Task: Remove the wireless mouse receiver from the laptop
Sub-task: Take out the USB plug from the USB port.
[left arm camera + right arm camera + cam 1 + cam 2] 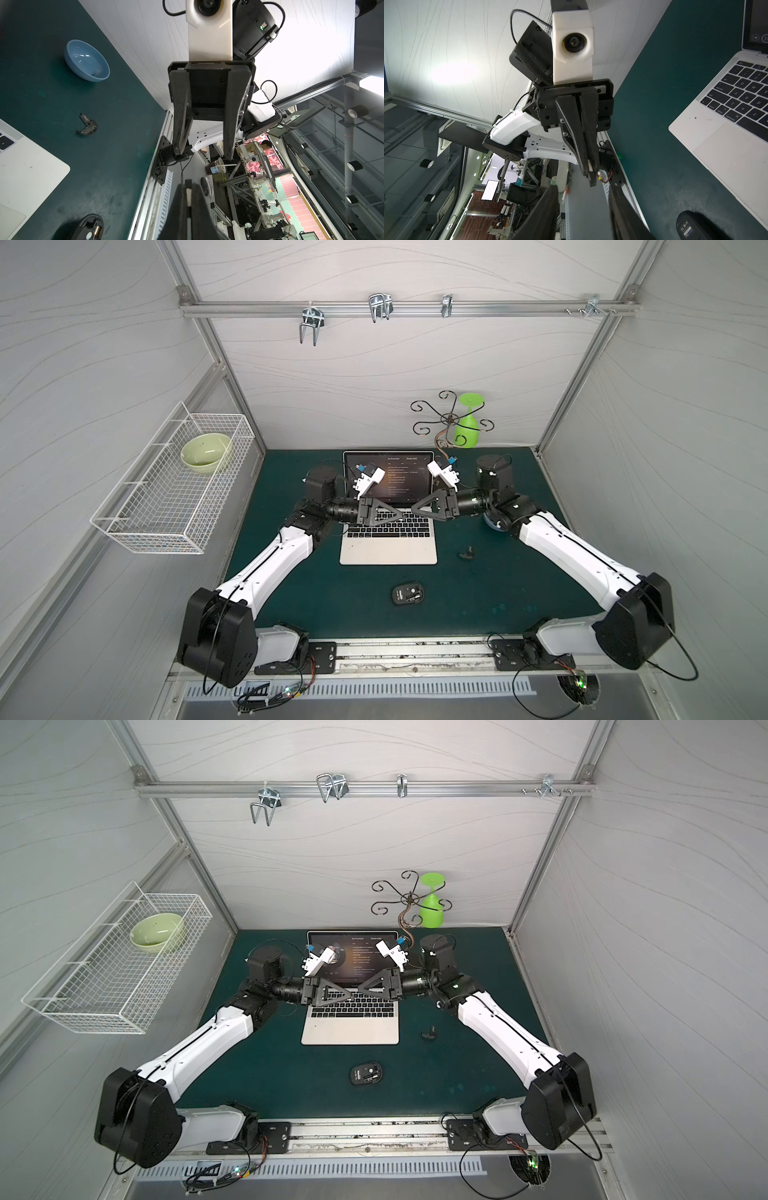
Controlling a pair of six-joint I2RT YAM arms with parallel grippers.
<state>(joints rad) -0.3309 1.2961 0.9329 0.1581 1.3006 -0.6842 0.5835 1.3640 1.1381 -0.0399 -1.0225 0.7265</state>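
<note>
Receiver (590, 166), as far as it can be made out, is the tiny pale sliver pinched near the tips of the left fingers (572, 124). They are clenched on it in the air above the keys, clear of the laptop (388, 553).

At far left a wire basket (174, 506) hangs on the side wall with a green bowl (205, 454) in it. The left arm (274, 556) reaches in from the near left corner of the green desk (332, 593), its wrist crossing the laptop's left edge. The laptop stands open mid-desk: silver, with black keys and a dark screen carrying lines of pale text. In a top view a round picture (336, 957) shows on the screen beside the left wrist camera.

The right fingers (181, 116) meet the left ones tip to tip above the keys. They are released, with a clear gap between them. Whether the two sets of tips touch I cannot tell.

Nearer the front lies a black mouse (407, 594), underside up, its compartment uncovered. Right of the laptop, apart from it, lies a small curved dark piece (466, 552). A blue bowl (87, 60) sits on the desk, mostly hidden under the right arm (573, 547) in both top views. That arm comes in from the near right corner. At the back, right of the screen, a curled wire stand (449, 418) rises with an upturned green glass (467, 427) at it.
</note>
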